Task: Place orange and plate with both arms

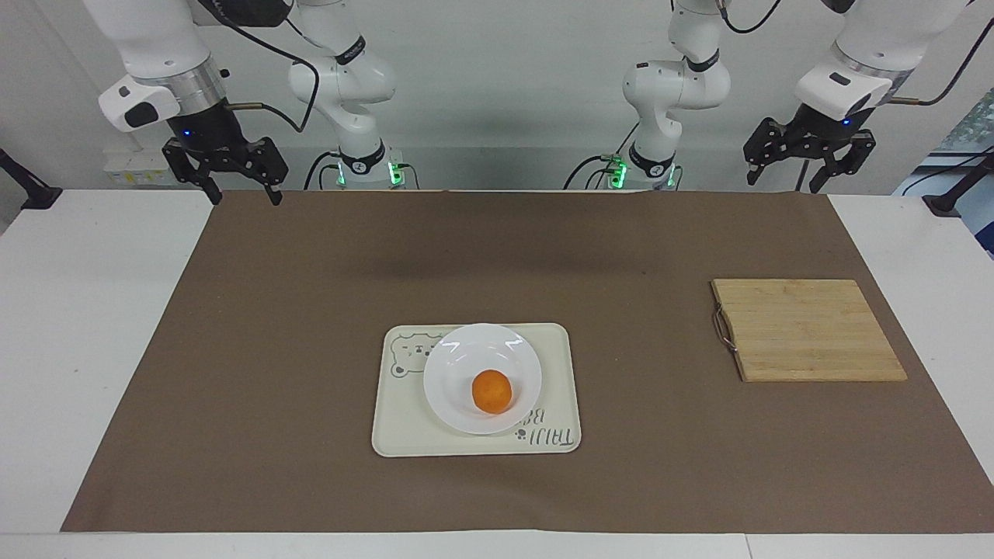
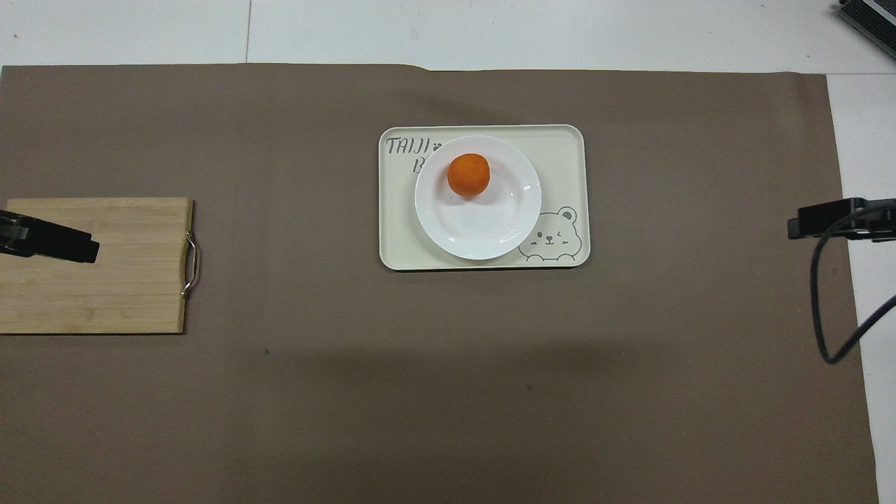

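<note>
Facing view shows you both arms raised and clear of the work. Your right gripper (image 1: 239, 190) hangs over the brown mat's (image 1: 311, 349) corner at the right arm's end of the surface, close to the robots; its jaws stand wide apart and hold nothing. Your left gripper (image 1: 808, 172) hangs above the mat at the left arm's end, jaws likewise spread wide and empty, touching nothing.

Look to the middle of the mat for the task's things. The small round bright-orange fruit (image 1: 491, 391) sits in the round glossy white plate (image 1: 466, 357), on the part of the dish farther from the robots. The plate rests on the rectangular cream tray with the bear print (image 1: 396, 419), covering most of its middle.

Toward the left arm's end you have a rectangular bamboo cutting board with a metal handle (image 1: 808, 330), lying flat on the mat, well apart from the tray. From overhead, the left gripper's tip (image 2: 49, 239) shows over that board, and the right gripper's tip (image 2: 833, 218) shows over the mat's edge.
</note>
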Controlling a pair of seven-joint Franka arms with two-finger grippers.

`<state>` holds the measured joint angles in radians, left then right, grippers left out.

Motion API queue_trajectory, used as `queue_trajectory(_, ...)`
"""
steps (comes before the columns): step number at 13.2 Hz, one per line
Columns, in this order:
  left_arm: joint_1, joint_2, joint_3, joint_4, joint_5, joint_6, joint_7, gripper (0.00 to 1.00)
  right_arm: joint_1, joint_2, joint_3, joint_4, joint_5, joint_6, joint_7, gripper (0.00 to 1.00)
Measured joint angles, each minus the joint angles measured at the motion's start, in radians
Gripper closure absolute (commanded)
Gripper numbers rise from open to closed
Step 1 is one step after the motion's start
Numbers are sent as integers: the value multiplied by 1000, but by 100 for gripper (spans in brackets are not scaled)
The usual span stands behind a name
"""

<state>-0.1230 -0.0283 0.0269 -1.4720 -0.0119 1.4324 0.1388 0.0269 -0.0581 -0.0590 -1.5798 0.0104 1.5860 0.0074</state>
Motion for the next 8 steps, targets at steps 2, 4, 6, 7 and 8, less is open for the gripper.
queue_trajectory(2, 0, 0, 0, 0, 0, 0, 0, 0, 5, 2, 1, 40, -3, -59, -13, 0)
queue_trajectory(4, 0, 0, 0, 0, 0, 0, 0, 0, 6, -2, 4, 54, -3, -78, -15, 0)
queue_trajectory(6, 0, 0, 0, 0, 0, 0, 0, 0, 6, -3, 4, 50, -3, -78, -19, 0)
queue_trajectory(7, 0, 0, 1, 0, 0, 0, -1, 0, 6, -3, 4, 42, -3, -73, -19, 0)
queue_trajectory(8, 0, 0, 1, 0, 0, 0, -1, 0, 6, -5, 4, 31, -3, -68, -19, 0)
